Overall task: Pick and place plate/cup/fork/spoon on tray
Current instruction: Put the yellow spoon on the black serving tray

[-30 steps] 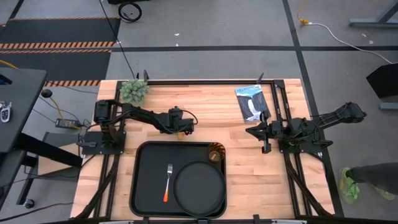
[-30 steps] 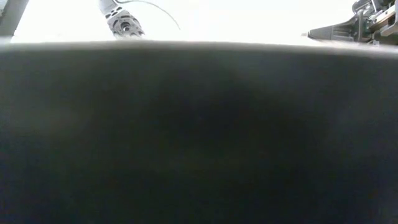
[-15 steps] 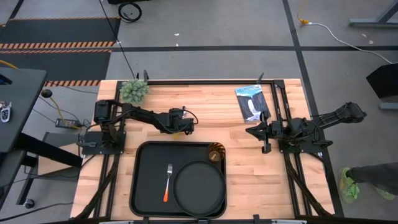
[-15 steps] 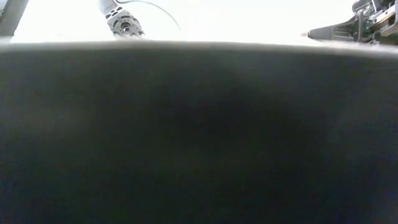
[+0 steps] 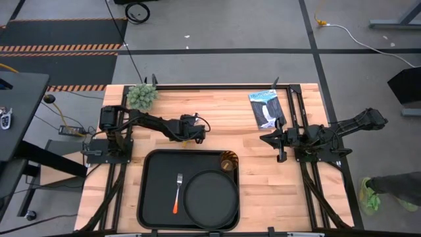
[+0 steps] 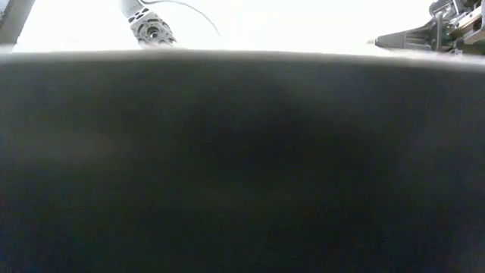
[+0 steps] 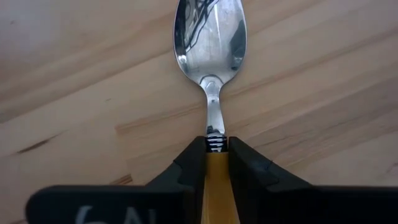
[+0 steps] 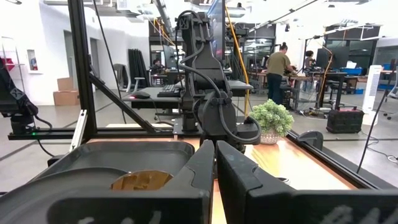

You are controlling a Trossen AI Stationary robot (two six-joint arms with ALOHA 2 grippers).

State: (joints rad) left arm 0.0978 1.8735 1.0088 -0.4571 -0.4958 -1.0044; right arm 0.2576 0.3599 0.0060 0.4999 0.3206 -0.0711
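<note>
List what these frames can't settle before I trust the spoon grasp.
- Low view: a dark blurred mass fills nearly the whole picture; the table is hidden.
- High view: the left gripper covers the spoon.
- Left wrist view: the fingers hide most of the spoon handle; lift off the wood cannot be told.
- Right wrist view: the right gripper blocks part of the tray.

Even overhead light, soft shadows, low view dark below, blown-out white above

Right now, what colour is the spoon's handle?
Yellow-orange; the left wrist view shows the spoon handle best.
</note>
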